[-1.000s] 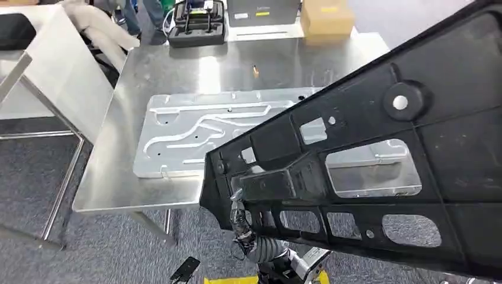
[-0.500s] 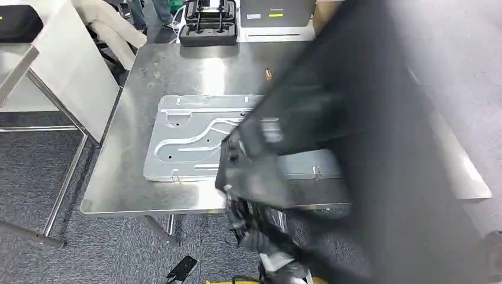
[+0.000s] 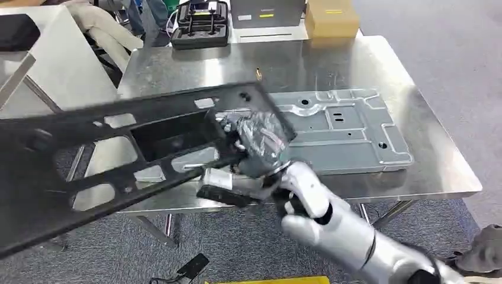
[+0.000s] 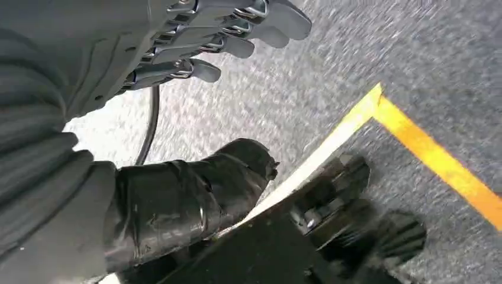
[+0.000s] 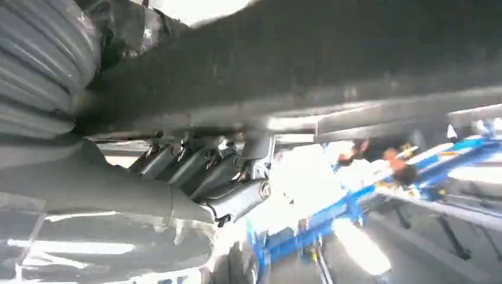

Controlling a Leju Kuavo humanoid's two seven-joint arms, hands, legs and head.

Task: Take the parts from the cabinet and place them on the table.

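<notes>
Over the near edge of the steel counter (image 3: 438, 177), the right hand (image 3: 254, 145) grips one long black panel (image 3: 106, 154) at its end, leaving the rest jutting out past the counter's side, apparently ready for laying down. One silver plate (image 3: 340, 133) already lies there. The left hand (image 4: 219, 35) hangs empty, fingers loosely curled.

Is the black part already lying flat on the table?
No, the right hand holds the black part tilted, its long end beyond the table edge.
</notes>
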